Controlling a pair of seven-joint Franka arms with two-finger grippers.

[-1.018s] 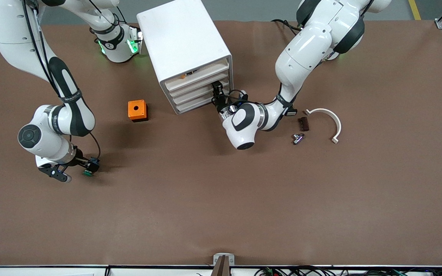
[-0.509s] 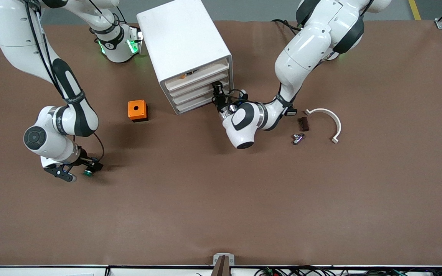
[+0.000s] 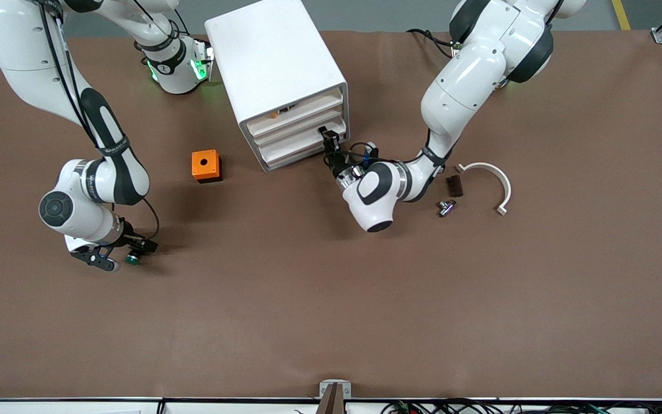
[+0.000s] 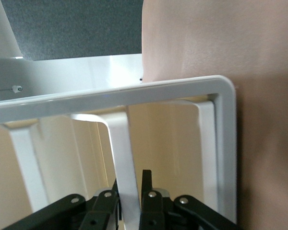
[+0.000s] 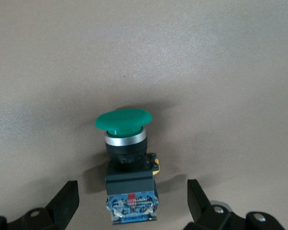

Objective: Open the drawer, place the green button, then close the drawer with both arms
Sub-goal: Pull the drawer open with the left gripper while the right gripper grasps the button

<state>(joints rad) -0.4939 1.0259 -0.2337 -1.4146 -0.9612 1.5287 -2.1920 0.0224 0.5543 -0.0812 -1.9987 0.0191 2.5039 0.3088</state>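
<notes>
Right wrist view: we are seeing our right gripper [image 5: 129, 203] spread wide around the button [image 5: 127, 165] on the table [image 3: 365, 316], nearer the camera than the orange box [image 3: 206, 165]; left gripper [image 4: 129, 203] is pinching the drawer [image 3: 302, 146] handle.

**Green button lying between open fingers**

The button [image 5: 127, 165] lies on the brown worktop [image 5: 206, 62], in the lower centre of the frame, green cap toward the top. The right gripper [image 5: 133, 199] is spread wide; its fingers [image 5: 66, 200] stand apart from the button's body.
</notes>
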